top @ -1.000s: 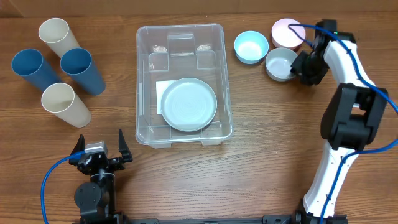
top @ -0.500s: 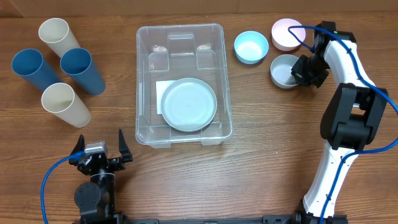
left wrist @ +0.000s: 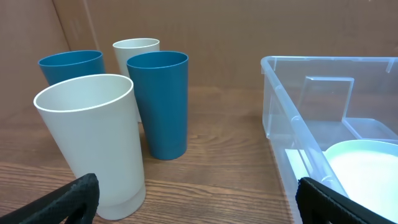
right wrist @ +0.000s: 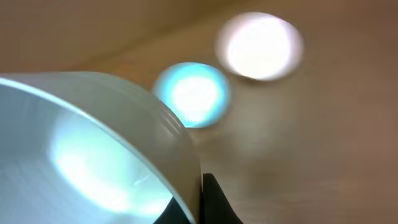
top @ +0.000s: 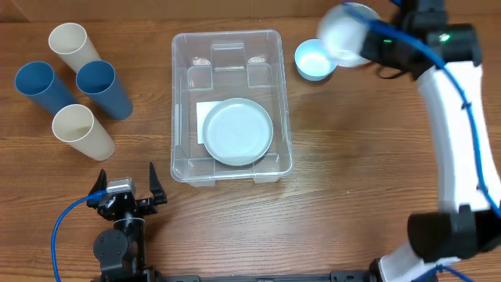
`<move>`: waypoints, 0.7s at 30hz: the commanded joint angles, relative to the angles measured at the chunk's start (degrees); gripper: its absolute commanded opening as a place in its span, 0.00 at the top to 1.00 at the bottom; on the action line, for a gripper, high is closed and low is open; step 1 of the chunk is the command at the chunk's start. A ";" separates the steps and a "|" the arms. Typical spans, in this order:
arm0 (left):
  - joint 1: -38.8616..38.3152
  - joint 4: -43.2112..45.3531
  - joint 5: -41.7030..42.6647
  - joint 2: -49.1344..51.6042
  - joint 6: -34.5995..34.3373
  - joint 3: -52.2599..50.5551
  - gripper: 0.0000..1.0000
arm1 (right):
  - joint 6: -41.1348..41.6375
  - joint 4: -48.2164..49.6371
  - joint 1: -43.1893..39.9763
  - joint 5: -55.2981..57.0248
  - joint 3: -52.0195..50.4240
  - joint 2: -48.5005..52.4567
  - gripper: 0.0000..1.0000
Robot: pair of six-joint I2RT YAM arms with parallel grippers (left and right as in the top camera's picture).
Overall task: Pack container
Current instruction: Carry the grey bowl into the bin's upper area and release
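Wooden table carried the container, grey plate inside. Right hand pinched a grey bowl above the table. Left hand spread wide, holding nothing.

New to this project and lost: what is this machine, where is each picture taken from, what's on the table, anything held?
Two robot arms at a wooden table. One picture looks down from overhead; the other two come from a camera on each wrist. The left arm rests at the near edge, jaws wide open, empty. Left of the clear container, which holds a pale plate, stand four cups, two blue, two cream. The right arm has its jaws shut on a pale grey bowl, held above the table, blurred. A light blue bowl and another pale bowl sit on the table.
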 commanded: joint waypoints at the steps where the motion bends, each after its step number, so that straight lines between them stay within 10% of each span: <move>1: 0.39 -0.11 0.04 -0.42 0.76 -0.17 0.00 | -1.88 3.93 10.36 3.63 0.33 0.74 0.96; 21: 0.39 -0.11 0.04 -0.42 0.76 -0.17 0.00 | -3.41 21.24 21.53 15.72 0.31 27.96 0.96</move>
